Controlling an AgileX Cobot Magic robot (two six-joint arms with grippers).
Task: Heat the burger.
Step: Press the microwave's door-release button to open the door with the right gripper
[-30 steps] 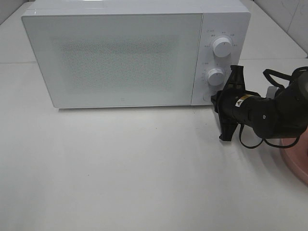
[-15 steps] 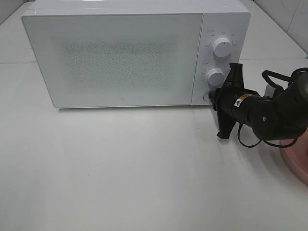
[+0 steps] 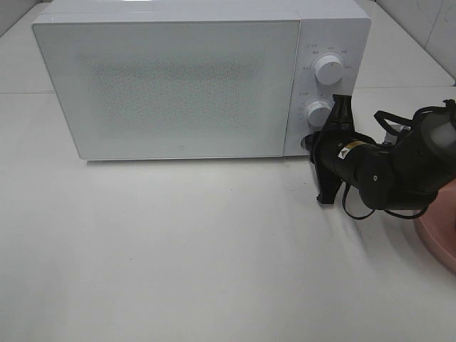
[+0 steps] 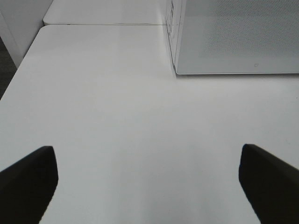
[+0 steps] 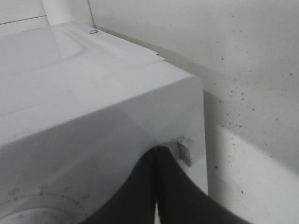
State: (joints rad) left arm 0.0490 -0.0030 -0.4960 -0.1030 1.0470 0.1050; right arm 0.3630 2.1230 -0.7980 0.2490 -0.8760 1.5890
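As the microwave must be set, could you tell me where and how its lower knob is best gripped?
Pinch the lower knob across its round rim, approaching straight at the front panel: it juts forward as a short cylinder. The right gripper, shut below it, must open first.

The microwave (image 3: 178, 78) stands at the table's (image 3: 178, 271) rear, the plate (image 3: 440, 239) front-right.

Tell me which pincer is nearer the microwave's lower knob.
Right. The right pincer, shut, sits just below the lower knob; the left pincer hangs open over the table, short of the microwave.
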